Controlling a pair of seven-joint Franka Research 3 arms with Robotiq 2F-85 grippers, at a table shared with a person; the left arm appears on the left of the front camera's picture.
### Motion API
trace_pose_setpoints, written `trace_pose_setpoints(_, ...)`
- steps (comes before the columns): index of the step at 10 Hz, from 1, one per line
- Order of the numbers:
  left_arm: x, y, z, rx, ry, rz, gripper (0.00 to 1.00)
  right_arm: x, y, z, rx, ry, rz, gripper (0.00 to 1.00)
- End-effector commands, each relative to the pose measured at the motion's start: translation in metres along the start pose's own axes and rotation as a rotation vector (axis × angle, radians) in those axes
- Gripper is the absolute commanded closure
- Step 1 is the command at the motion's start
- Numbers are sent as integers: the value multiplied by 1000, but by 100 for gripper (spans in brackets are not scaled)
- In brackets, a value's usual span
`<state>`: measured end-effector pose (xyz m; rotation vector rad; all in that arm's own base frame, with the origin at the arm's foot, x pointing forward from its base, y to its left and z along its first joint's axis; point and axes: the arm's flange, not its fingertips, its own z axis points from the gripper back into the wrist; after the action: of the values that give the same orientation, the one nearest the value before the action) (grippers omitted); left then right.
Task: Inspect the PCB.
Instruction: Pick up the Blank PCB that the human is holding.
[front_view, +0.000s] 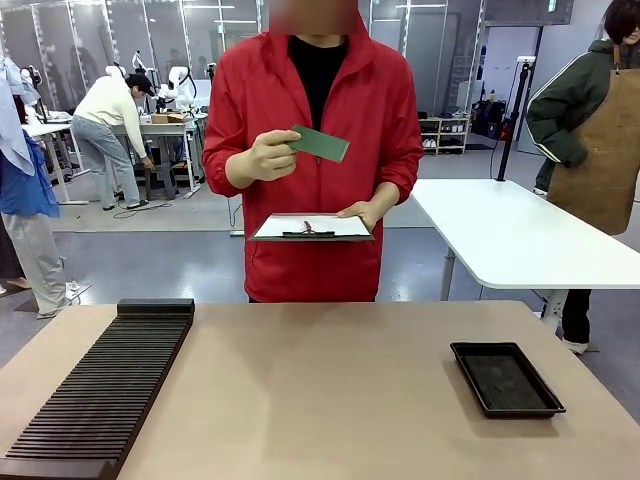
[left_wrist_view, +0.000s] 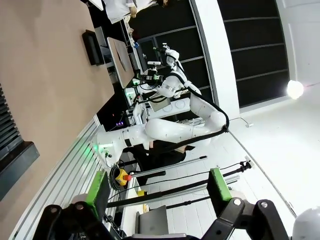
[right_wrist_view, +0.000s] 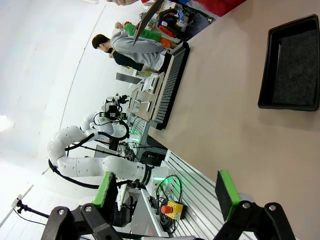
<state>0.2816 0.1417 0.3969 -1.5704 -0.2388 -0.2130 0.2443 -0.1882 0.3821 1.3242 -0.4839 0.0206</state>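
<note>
At the foot of the left wrist view, your left claw (left_wrist_view: 157, 189) stands released, its green pads (left_wrist_view: 97, 192) spread wide with nothing between them. Your right claw (right_wrist_view: 165, 192) is likewise released, fingers apart and empty. On the bench (front_view: 330, 390), a shallow black tray (front_view: 505, 378) lies toward your right, and a long black slotted rack (front_view: 100, 390) runs along your left edge. Beyond the far edge, a person in a red jacket holds the PCB (front_view: 320, 143) by one end in one hand (front_view: 262, 157), tilted, at chest height, well above the bench. The other hand (front_view: 365, 212) carries a clipboard (front_view: 312, 227), held level just below the PCB.
</note>
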Motion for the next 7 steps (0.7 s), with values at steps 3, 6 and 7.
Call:
trace_pose_setpoints(3, -2, -2, 1, 7, 7, -3, 0, 0, 2, 1, 10, -6, 5, 0)
trace_pose_setpoints(6, -2, -2, 1, 7, 7, -3, 0, 0, 2, 1, 10, -6, 5, 0)
trace_pose_setpoints(7, -2, -2, 1, 7, 7, -3, 0, 0, 2, 1, 10, -6, 5, 0)
